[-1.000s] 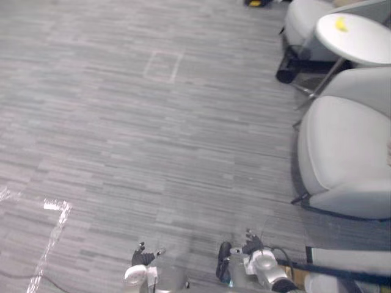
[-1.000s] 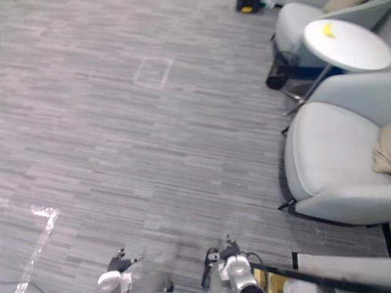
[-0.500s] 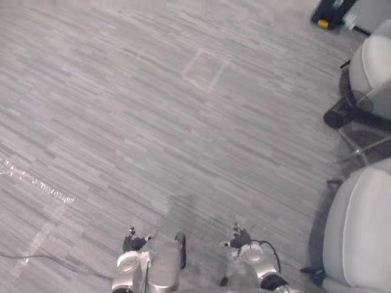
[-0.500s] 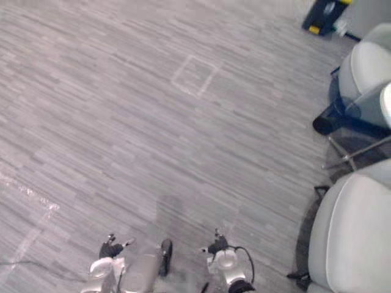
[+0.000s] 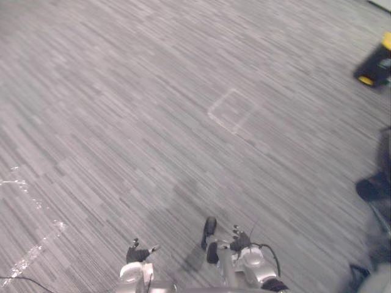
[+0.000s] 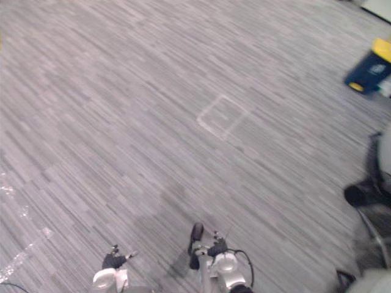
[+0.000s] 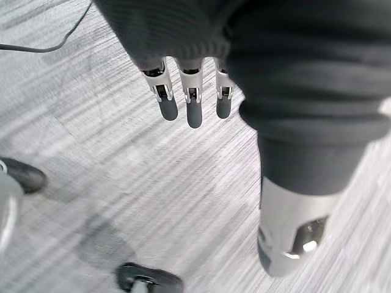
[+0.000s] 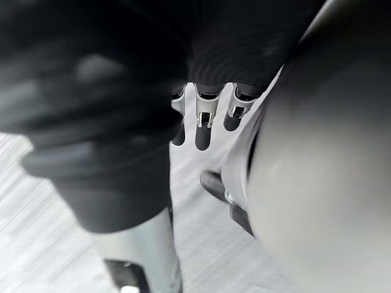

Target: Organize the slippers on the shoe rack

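You've got grey striped carpet (image 5: 122, 91), a taped square (image 5: 232, 111) mid-floor and a blue-yellow object (image 6: 368, 68) at its far right edge. Left hand (image 7: 194, 113) and right hand (image 8: 203, 125) hang with straight, slack fingers.

Ahead of the left hand (image 5: 138, 253) and right hand (image 5: 240, 240) the grey floor (image 5: 122, 91) lies open near, left and far, while a blue-and-yellow box (image 6: 368, 68) far right and a black object (image 5: 371, 189) at the right edge obstruct that side.

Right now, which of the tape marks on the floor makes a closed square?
The thin white outline in the middle of the floor. The other mark, at the robot's near left, is only a shiny, broken strip.
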Available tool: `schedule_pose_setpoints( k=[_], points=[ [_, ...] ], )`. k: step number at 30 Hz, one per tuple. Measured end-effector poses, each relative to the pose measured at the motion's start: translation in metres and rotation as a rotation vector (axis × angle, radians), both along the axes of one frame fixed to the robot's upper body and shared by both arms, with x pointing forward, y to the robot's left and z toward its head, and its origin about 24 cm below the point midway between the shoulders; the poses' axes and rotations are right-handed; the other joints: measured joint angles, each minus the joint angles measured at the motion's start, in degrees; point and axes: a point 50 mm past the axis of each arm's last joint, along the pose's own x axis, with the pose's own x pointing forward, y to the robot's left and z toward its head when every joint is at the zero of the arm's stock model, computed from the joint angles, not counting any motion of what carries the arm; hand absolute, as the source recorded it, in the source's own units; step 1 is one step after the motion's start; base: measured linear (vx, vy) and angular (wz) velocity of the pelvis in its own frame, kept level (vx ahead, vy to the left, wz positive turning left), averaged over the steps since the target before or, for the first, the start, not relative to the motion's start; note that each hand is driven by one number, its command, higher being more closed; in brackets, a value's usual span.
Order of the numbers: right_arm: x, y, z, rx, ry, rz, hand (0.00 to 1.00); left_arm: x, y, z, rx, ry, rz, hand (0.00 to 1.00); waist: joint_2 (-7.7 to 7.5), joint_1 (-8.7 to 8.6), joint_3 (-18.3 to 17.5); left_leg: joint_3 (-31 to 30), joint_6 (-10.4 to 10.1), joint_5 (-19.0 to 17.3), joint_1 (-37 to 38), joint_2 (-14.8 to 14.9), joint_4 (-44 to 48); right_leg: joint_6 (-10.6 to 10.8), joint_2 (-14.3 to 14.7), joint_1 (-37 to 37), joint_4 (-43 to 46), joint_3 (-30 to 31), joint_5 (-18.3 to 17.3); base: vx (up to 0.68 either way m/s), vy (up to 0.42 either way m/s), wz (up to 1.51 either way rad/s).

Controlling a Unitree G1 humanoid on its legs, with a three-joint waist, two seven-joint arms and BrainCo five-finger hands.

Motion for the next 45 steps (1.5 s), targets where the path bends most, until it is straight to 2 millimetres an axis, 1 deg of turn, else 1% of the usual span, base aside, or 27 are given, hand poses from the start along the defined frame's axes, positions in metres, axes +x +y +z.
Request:
schedule_pose_setpoints(
  k=[1, 2, 4, 5, 7, 9, 10, 11, 12, 13, 15, 16, 18, 20, 21, 23, 26, 29, 31, 33, 34, 36, 37, 39, 41, 43, 45],
  points=[
    [0.001, 0.006, 0.002, 0.013, -0.010, 0.015, 0.00, -0.012, 0.000, -0.003, -0.030, 0.015, 0.093, 0.00, 1.50, 1.05, 0.44, 5.05, -2.70, 12.57, -6.88, 3.55, 18.37, -0.48, 3.23, 6.27, -2.23, 1.24, -3.04, 0.71, -0.180, -0.16],
    [0.001, 0.008, 0.003, 0.018, -0.014, 0.015, 0.00, -0.012, 0.000, -0.003, -0.030, 0.011, 0.098, 0.00, 1.63, 1.26, 0.46, 5.88, -3.07, 13.44, -8.21, 4.51, 21.63, -0.87, 3.83, 7.56, -2.83, 1.57, -3.55, 0.70, -0.129, -0.32],
    [-0.001, 0.018, 0.002, 0.049, -0.005, 0.002, 0.00, 0.003, 0.007, 0.007, -0.008, -0.056, 0.092, 0.00, 0.13, 2.63, 1.15, 11.70, 0.09, 6.00, -19.02, 8.86, 36.58, -1.35, 5.22, 16.12, -5.81, 2.80, -7.19, 0.63, -0.105, -0.11],
    [-0.002, 0.018, 0.002, 0.053, -0.003, -0.004, 0.00, 0.005, 0.008, 0.008, -0.003, -0.069, 0.091, 0.00, -0.45, 3.21, 1.04, 12.60, 0.49, 4.45, -21.36, 8.81, 36.80, -1.08, 4.96, 17.93, -6.82, 3.32, -7.80, 0.58, -0.095, -0.15],
    [0.003, 0.017, 0.004, 0.063, -0.016, -0.026, 0.00, 0.015, 0.012, 0.016, 0.012, -0.126, 0.084, 0.00, -2.27, 4.36, 0.75, 16.30, 1.98, -0.01, -30.31, 8.00, 27.26, 0.84, 2.86, 24.16, -10.71, 4.81, -9.72, 0.66, -0.013, -0.16],
    [0.008, 0.017, 0.006, 0.062, -0.030, -0.025, 0.00, 0.018, 0.011, 0.019, 0.012, -0.147, 0.080, 0.00, -2.41, 4.66, 1.05, 16.25, 1.74, -0.09, -33.89, 6.30, 16.16, 1.99, 1.22, 26.94, -11.35, 6.05, -11.30, 0.68, 0.149, -0.36],
    [0.011, 0.017, 0.008, 0.063, -0.039, -0.024, 0.00, 0.023, 0.008, 0.022, 0.006, -0.173, 0.083, 0.00, -2.80, 6.14, 1.59, 13.18, 0.34, 3.53, -34.90, 3.49, 0.59, 4.00, -1.16, 30.02, -11.51, 8.08, -13.79, 0.62, 0.220, -0.57],
    [0.011, 0.017, 0.008, 0.063, -0.038, -0.025, 0.00, 0.023, 0.008, 0.022, 0.004, -0.173, 0.083, 0.00, -2.77, 6.36, 1.54, 12.70, -0.04, 4.45, -34.52, 3.31, -1.75, 4.36, -1.26, 30.40, -11.50, 8.28, -14.17, 0.63, 0.244, -0.72],
    [0.007, 0.016, 0.005, 0.062, -0.026, -0.029, 0.00, 0.021, 0.006, 0.021, -0.009, -0.173, 0.094, 0.00, -2.19, 7.03, 1.33, 10.59, -1.36, 10.70, -34.00, 2.92, -8.04, 5.60, -1.82, 31.89, -11.42, 9.67, -15.66, 0.47, 0.222, -0.62],
    [0.006, 0.014, 0.004, 0.051, -0.013, -0.014, 0.00, 0.022, 0.008, 0.020, -0.014, -0.167, 0.102, 0.00, -3.06, 7.30, 1.22, 11.38, 0.56, 12.59, -33.11, 2.08, -4.80, 5.40, -3.32, 33.01, -9.21, 11.68, -17.64, 0.72, 0.336, -0.71],
    [0.008, 0.017, 0.006, 0.061, -0.032, -0.024, 0.00, 0.021, 0.012, 0.020, -0.007, -0.165, 0.105, 0.00, -3.75, 7.04, 0.95, 12.83, 1.95, 8.41, -32.55, 1.88, -2.09, 5.54, -5.21, 30.28, -1.43, 12.72, -17.42, 0.63, 0.294, -0.42],
    [0.007, 0.016, 0.006, 0.062, -0.030, -0.030, 0.00, 0.021, 0.013, 0.020, -0.002, -0.158, 0.102, 0.00, -4.28, 7.02, 0.88, 14.18, 2.82, 6.24, -30.95, 1.68, -0.72, 7.19, -6.48, 27.97, 6.09, 13.59, -17.30, 0.61, 0.288, -0.51],
    [0.001, 0.015, 0.002, 0.061, -0.009, -0.026, 0.00, 0.017, 0.014, 0.016, 0.007, -0.126, 0.070, 0.00, -4.36, 6.76, 1.05, 17.43, 5.08, 1.57, -24.71, 1.77, 1.06, 9.97, -9.61, 21.01, 28.64, 14.94, -13.16, 0.58, 0.260, -0.58],
    [-0.006, 0.015, -0.001, 0.069, 0.011, -0.016, 0.00, 0.011, 0.010, 0.011, 0.001, -0.086, 0.053, 0.00, -3.55, 4.68, 1.52, 18.40, 6.17, -2.02, -15.27, 1.79, -0.74, 7.99, -11.92, 13.62, 48.45, 10.11, -13.25, 0.51, 0.172, -0.25],
    [-0.006, 0.015, -0.001, 0.068, 0.012, -0.014, 0.00, 0.010, 0.010, 0.010, -0.001, -0.082, 0.053, 0.00, -3.37, 4.32, 1.57, 18.69, 6.22, -2.25, -13.82, 1.88, -1.74, 7.47, -11.92, 11.98, 49.57, 8.97, -13.60, 0.59, 0.145, -0.14],
    [-0.006, 0.013, -0.001, 0.045, 0.011, 0.006, 0.00, 0.006, 0.011, 0.007, 0.001, -0.061, 0.055, 0.00, -3.58, 3.59, 1.47, 20.05, 5.85, -2.77, -8.19, 2.56, -6.57, 7.22, -11.27, 6.15, 45.82, 3.52, -14.82, 0.53, 0.048, -0.25],
    [-0.011, 0.014, -0.005, 0.037, 0.036, 0.023, 0.00, -0.003, 0.012, 0.002, 0.004, -0.014, 0.053, 0.00, -3.42, 2.86, 1.64, 21.81, 5.62, -2.82, -0.38, 3.23, -12.57, 6.28, -9.17, 3.23, 24.88, -5.10, -15.16, 0.49, 0.012, -0.20],
    [-0.007, 0.016, -0.004, 0.028, 0.033, 0.061, 0.00, -0.008, 0.014, -0.001, 0.011, 0.013, 0.039, 0.00, -3.84, 1.88, 1.48, 22.65, 2.58, -4.42, 4.51, 2.11, -16.84, 4.93, -6.03, 1.56, 0.75, -8.01, -5.58, 0.50, -0.031, 0.02],
    [-0.009, 0.014, -0.005, 0.022, 0.043, 0.066, 0.00, -0.012, 0.016, -0.003, 0.027, 0.040, 0.015, 0.00, -4.78, 0.80, 0.68, 19.45, 0.78, -5.42, 7.59, 0.81, -16.91, -2.13, -5.63, 1.43, -0.37, -5.91, 2.38, 0.56, -0.110, 0.17],
    [-0.010, 0.008, -0.006, 0.015, 0.051, 0.052, 0.00, -0.018, 0.011, -0.006, 0.017, 0.062, 0.011, 0.00, -0.92, 0.65, -1.45, 16.04, -1.10, -4.33, 5.18, 5.07, -8.73, -3.31, -1.23, 1.78, 2.60, -6.46, -1.70, 0.61, -0.157, -0.17],
    [-0.010, 0.009, -0.006, 0.016, 0.051, 0.051, 0.00, -0.019, 0.010, -0.006, 0.011, 0.063, 0.022, 0.00, -0.45, 0.60, -1.30, 15.76, -1.84, -3.51, 4.07, 5.84, -5.18, -2.94, -0.25, 2.65, 2.10, -6.30, -2.02, 0.64, -0.176, -0.46],
    [-0.014, 0.011, -0.008, 0.025, 0.063, 0.049, 0.00, -0.015, 0.009, -0.005, -0.003, 0.047, 0.054, 0.00, 0.82, 0.70, -0.91, 14.36, -1.38, 7.50, -2.80, 8.22, 13.50, -3.36, 4.21, 7.35, -1.25, -3.03, -3.50, 0.68, -0.080, -0.97],
    [-0.014, 0.018, -0.007, 0.044, 0.057, 0.043, 0.00, -0.013, 0.010, -0.004, -0.004, 0.035, 0.054, 0.00, 0.93, 1.25, -0.32, 14.35, -1.48, 6.28, -9.19, 9.94, 28.71, -4.25, 6.57, 12.39, -3.44, 1.40, -5.40, 0.59, 0.025, -1.14],
    [-0.016, 0.020, -0.008, 0.049, 0.066, 0.038, 0.00, -0.008, 0.010, -0.002, -0.007, 0.014, 0.046, 0.00, -0.29, 1.44, 0.35, 14.76, -0.16, 3.09, -13.45, 9.41, 33.45, -4.30, 6.76, 16.01, -3.84, 4.58, -7.12, 0.60, 0.044, -1.05],
    [-0.020, 0.019, -0.010, 0.044, 0.082, 0.033, 0.00, -0.001, 0.011, 0.003, 0.001, -0.025, 0.038, 0.00, -1.12, 2.60, 0.29, 14.77, 1.65, -0.77, -19.42, 7.90, 31.29, -3.45, 6.26, 20.94, -5.09, 9.73, -8.14, 0.50, 0.077, -1.22],
    [-0.013, 0.020, -0.007, 0.044, 0.064, 0.034, 0.00, 0.009, 0.010, 0.010, 0.006, -0.081, 0.038, 0.00, -1.78, 4.01, 1.10, 11.59, 1.40, -3.01, -25.03, 4.15, 16.09, -0.85, 3.94, 24.51, -5.86, 15.51, -9.82, 0.49, 0.243, -1.27],
    [-0.011, 0.018, -0.007, 0.042, 0.061, 0.024, 0.00, 0.010, 0.008, 0.011, 0.003, -0.091, 0.039, 0.00, -1.44, 4.06, 1.19, 5.64, 0.41, -0.05, -26.67, 1.47, 1.42, 1.26, 2.02, 25.67, -5.39, 18.46, -12.17, 0.37, 0.252, -0.86]
  ],
)
